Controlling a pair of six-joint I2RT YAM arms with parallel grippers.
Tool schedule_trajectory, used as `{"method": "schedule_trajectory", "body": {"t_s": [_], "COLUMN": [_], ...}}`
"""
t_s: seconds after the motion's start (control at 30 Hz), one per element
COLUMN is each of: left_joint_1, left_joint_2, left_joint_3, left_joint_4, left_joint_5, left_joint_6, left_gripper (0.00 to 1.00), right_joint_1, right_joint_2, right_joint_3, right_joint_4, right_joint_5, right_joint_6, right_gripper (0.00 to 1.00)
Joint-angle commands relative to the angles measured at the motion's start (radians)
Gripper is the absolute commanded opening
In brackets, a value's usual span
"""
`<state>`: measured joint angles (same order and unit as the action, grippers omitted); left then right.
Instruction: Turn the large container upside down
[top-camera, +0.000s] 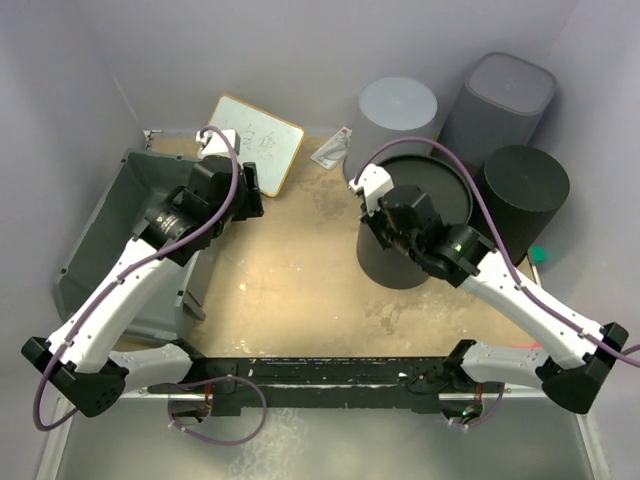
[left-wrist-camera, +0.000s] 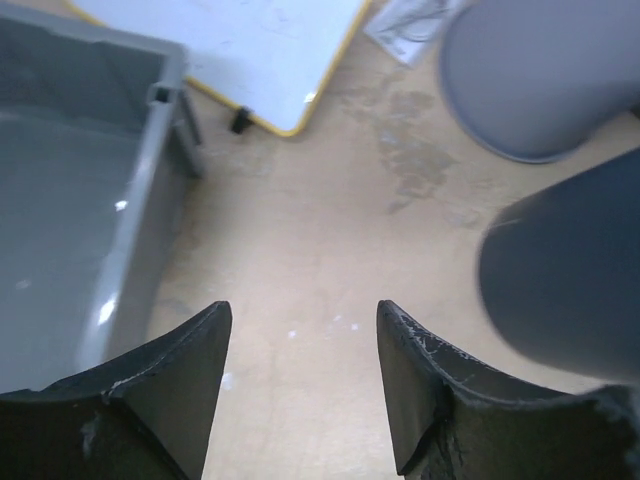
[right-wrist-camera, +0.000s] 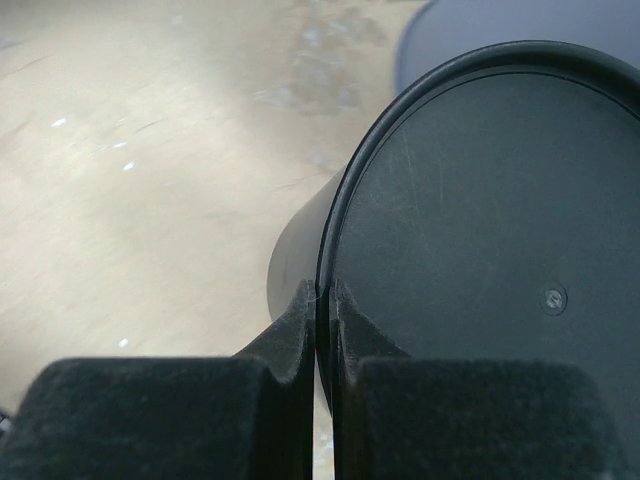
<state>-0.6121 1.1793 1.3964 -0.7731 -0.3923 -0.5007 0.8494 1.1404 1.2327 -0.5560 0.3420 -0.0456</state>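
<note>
The large container (top-camera: 110, 235) is a wide grey tub at the table's left side, its open side facing up; its rim and inner wall (left-wrist-camera: 150, 170) show at the left of the left wrist view. My left gripper (top-camera: 257, 190) hangs just right of the tub's far right corner. It (left-wrist-camera: 304, 325) is open, with only bare table between its fingers. My right gripper (top-camera: 372, 222) is shut on the near left rim of an upturned black round bucket (top-camera: 425, 225). In the right wrist view the thin rim passes between my fingertips (right-wrist-camera: 323, 292), with the bucket's base (right-wrist-camera: 480, 230) to the right.
A yellow-edged whiteboard (top-camera: 258, 140) lies behind the tub, with a small wrapper (top-camera: 332, 150) to its right. At the back right stand an upturned grey round bucket (top-camera: 397, 112), a tall dark-grey square bin (top-camera: 505, 98) and an upturned black bucket (top-camera: 525, 190). Walls close in left and right.
</note>
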Motion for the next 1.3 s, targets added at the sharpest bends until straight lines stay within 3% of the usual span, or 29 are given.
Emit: {"method": "schedule_trajectory", "body": {"t_s": [0.0, 0.37, 0.4, 0.5, 0.6, 0.7, 0.83, 0.97, 1.13, 1.27], "left_joint_1": [0.034, 0.207, 0.217, 0.225, 0.234, 0.263, 0.317, 0.33, 0.327, 0.284], "left_joint_2": [-0.017, -0.03, -0.023, -0.018, -0.017, 0.019, 0.079, 0.124, 0.153, 0.095], "left_joint_3": [0.036, -0.101, -0.114, -0.169, -0.227, -0.258, -0.284, -0.288, -0.23, -0.154], "left_joint_4": [-0.178, -0.172, -0.172, -0.155, -0.114, -0.1, -0.065, -0.032, -0.057, -0.091], "left_joint_5": [-0.182, -0.177, -0.181, -0.172, -0.155, -0.132, -0.057, 0.124, 0.32, 0.402], "left_joint_6": [0.013, 0.046, 0.057, 0.078, 0.104, 0.129, 0.148, 0.14, 0.085, -0.002], "left_gripper": [0.59, 0.63, 0.63, 0.63, 0.64, 0.65, 0.64, 0.47, 0.0, 0.0], "right_joint_1": [-0.121, -0.151, -0.15, -0.151, -0.15, -0.15, -0.15, -0.151, -0.15, -0.15], "right_joint_2": [0.016, 0.096, 0.102, 0.093, 0.057, 0.013, -0.059, -0.138, -0.244, -0.302], "right_joint_3": [0.001, 0.071, 0.083, 0.115, 0.138, 0.146, 0.121, 0.081, 0.084, 0.11], "right_joint_4": [0.123, 0.183, 0.175, 0.152, 0.159, 0.148, 0.131, 0.112, 0.039, -0.035], "right_joint_5": [0.039, 0.005, -0.013, -0.09, -0.132, -0.216, -0.27, -0.288, -0.231, -0.182], "right_joint_6": [-0.064, -0.071, -0.068, -0.038, -0.01, 0.038, 0.09, 0.14, 0.171, 0.195], "right_gripper": [0.0, 0.0, 0.03, 0.37, 0.63, 0.72, 0.74, 0.75, 0.75, 0.75]}}
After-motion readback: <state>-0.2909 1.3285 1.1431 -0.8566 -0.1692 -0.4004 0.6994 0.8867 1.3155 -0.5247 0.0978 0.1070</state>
